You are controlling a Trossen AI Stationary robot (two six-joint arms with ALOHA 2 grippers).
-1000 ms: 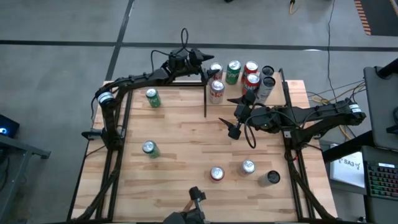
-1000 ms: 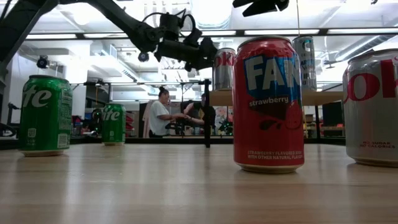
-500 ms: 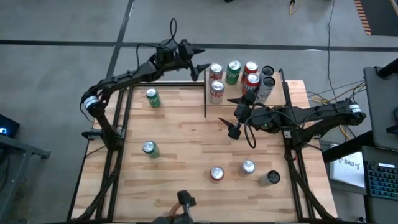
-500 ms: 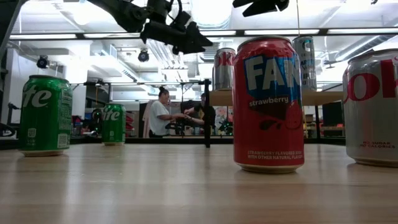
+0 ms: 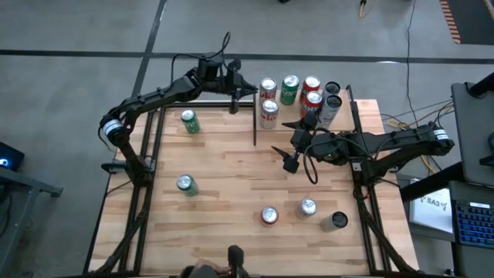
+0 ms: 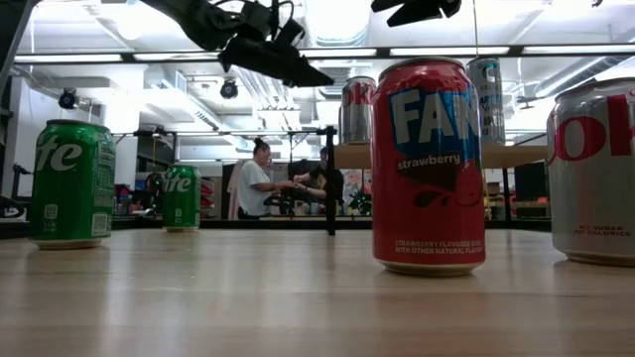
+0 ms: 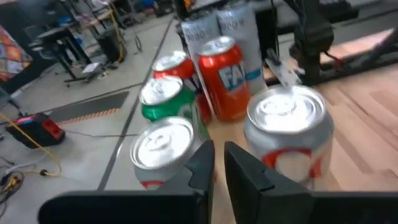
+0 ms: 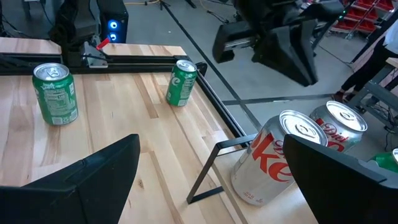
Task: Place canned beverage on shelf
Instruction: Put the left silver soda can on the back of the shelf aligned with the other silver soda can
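Observation:
The shelf (image 5: 287,113), a small light-wood board with thin black posts, stands at the table's far right and bears several cans (image 5: 268,87), upright on their bases. My left gripper (image 5: 241,86) hovers shut and holding nothing just left of the shelf, above the table's far edge; its wrist view looks over its fingers (image 7: 214,167) at the can tops (image 7: 286,118). My right gripper (image 5: 289,144) waits open over the table's middle, just in front of the shelf. More cans stand on the table: a green one (image 5: 189,121) and a second green one (image 5: 185,184).
A red can (image 5: 269,215), a silver can (image 5: 307,207) and a dark can (image 5: 335,222) stand near the table's front right. A black shelf post (image 5: 255,123) rises between the arms. In the low view, people stand in the room (image 6: 260,178) beyond the table.
My left gripper has drawn back from the cans on the shelf toward the table's left, risen, rolled about its own axis, and shut on nothing. The cans on the shelf have stayed upright where they were.

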